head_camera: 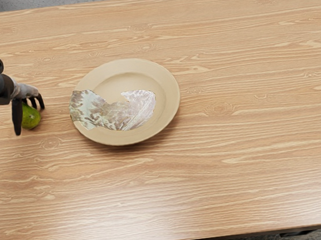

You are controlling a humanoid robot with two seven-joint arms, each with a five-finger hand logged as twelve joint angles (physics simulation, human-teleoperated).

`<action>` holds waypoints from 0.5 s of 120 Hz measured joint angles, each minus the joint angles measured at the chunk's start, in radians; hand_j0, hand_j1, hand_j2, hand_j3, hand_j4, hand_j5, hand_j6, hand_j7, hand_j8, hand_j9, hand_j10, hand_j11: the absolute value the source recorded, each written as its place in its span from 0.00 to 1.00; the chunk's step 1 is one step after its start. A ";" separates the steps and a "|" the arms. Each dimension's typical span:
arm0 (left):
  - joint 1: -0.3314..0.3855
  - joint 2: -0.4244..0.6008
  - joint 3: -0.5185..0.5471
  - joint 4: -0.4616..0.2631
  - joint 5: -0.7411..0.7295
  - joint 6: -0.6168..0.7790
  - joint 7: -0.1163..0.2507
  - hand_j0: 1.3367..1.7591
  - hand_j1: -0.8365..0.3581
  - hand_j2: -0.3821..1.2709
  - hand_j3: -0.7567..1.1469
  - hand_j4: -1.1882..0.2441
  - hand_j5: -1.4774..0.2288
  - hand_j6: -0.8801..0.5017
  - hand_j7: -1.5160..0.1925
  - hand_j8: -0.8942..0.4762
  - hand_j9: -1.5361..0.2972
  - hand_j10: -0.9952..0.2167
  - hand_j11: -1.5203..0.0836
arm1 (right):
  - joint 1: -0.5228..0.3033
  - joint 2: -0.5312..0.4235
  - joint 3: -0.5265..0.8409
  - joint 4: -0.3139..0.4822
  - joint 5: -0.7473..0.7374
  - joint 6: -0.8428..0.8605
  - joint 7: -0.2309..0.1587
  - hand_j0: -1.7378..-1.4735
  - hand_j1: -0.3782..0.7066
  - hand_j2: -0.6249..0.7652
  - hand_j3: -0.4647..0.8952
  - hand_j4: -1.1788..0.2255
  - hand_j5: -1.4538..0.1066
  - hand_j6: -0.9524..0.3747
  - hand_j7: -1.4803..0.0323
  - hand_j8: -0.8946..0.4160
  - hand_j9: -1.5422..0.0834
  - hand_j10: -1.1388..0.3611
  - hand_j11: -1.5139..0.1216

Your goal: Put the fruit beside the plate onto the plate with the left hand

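Note:
A small green fruit (pixel 32 116) lies on the wooden table just left of a beige plate (pixel 165 84) that has a mottled patterned patch across its left and middle. My left hand (pixel 29 119) comes in from the left edge and hangs right over the fruit. Its dark thumb (pixel 17 118) points straight down along the fruit's left side, and the other fingers (pixel 36 101) curve down behind the fruit's top. The fingers straddle the fruit without closing on it, and the fruit rests on the table. The right arm is out of view.
The wooden table (pixel 241 163) stretches wide to the right of and in front of the plate. Its front edge runs along the bottom of the picture and its far edge along the top.

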 joint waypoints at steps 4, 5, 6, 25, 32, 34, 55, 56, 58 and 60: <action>0.000 0.000 0.000 -0.001 0.000 0.004 0.000 0.76 0.70 0.27 0.40 0.62 0.64 0.42 0.66 0.43 0.63 0.58 0.71 | 0.000 0.000 0.000 0.000 0.000 0.000 0.000 0.30 0.05 0.45 0.34 0.82 0.91 0.70 0.96 0.66 0.93 0.74 0.91; 0.000 0.001 0.000 -0.001 0.000 0.005 0.000 0.76 0.70 0.27 0.40 0.62 0.64 0.42 0.66 0.43 0.63 0.57 0.71 | 0.000 0.000 0.000 0.000 0.000 0.000 0.000 0.30 0.05 0.45 0.34 0.82 0.91 0.70 0.96 0.66 0.93 0.74 0.91; 0.000 0.001 0.000 -0.001 0.000 0.005 0.000 0.76 0.69 0.27 0.40 0.62 0.64 0.42 0.66 0.43 0.63 0.57 0.71 | 0.000 0.000 0.000 0.000 0.000 0.000 0.000 0.30 0.05 0.45 0.34 0.82 0.91 0.70 0.96 0.66 0.93 0.74 0.91; -0.003 0.010 0.000 -0.015 -0.005 0.012 -0.001 0.76 0.65 0.27 0.40 0.59 0.61 0.39 0.63 0.40 0.60 0.54 0.67 | 0.000 0.000 0.000 0.000 0.000 0.000 0.000 0.30 0.05 0.45 0.34 0.82 0.91 0.70 0.96 0.66 0.93 0.74 0.91; -0.004 0.015 -0.001 -0.023 -0.007 0.013 -0.002 0.76 0.65 0.27 0.40 0.59 0.60 0.38 0.62 0.40 0.59 0.53 0.67 | 0.000 0.000 0.000 0.000 0.000 0.000 0.000 0.30 0.05 0.45 0.34 0.82 0.91 0.70 0.96 0.66 0.93 0.74 0.91; -0.006 0.020 -0.001 -0.026 -0.007 0.013 -0.002 0.76 0.64 0.27 0.40 0.59 0.60 0.38 0.62 0.40 0.59 0.53 0.67 | 0.000 0.000 0.000 0.000 0.000 0.000 0.000 0.30 0.05 0.45 0.34 0.82 0.91 0.70 0.96 0.66 0.93 0.74 0.91; -0.008 0.039 -0.002 -0.051 -0.011 0.015 -0.003 0.76 0.63 0.28 0.40 0.57 0.59 0.38 0.61 0.39 0.58 0.52 0.65 | 0.000 0.000 0.000 0.000 0.000 0.000 0.000 0.30 0.05 0.45 0.34 0.82 0.91 0.70 0.96 0.66 0.93 0.74 0.91; -0.008 0.039 -0.002 -0.052 -0.011 0.016 -0.003 0.76 0.63 0.28 0.40 0.57 0.59 0.38 0.61 0.38 0.58 0.52 0.65 | 0.000 0.000 0.000 0.000 0.000 0.000 0.000 0.30 0.05 0.45 0.34 0.82 0.91 0.70 0.96 0.66 0.93 0.74 0.91; -0.008 0.040 -0.002 -0.054 -0.011 0.016 -0.003 0.76 0.62 0.28 0.40 0.57 0.59 0.38 0.61 0.38 0.58 0.52 0.65 | 0.000 0.000 0.000 0.000 0.000 0.000 0.000 0.30 0.05 0.45 0.34 0.82 0.91 0.70 0.96 0.66 0.93 0.74 0.91; -0.008 0.041 -0.002 -0.055 -0.011 0.016 -0.004 0.76 0.62 0.28 0.40 0.57 0.59 0.38 0.61 0.38 0.58 0.51 0.65 | 0.000 0.000 0.000 0.000 0.000 0.000 0.000 0.30 0.05 0.45 0.34 0.82 0.91 0.70 0.96 0.66 0.93 0.74 0.91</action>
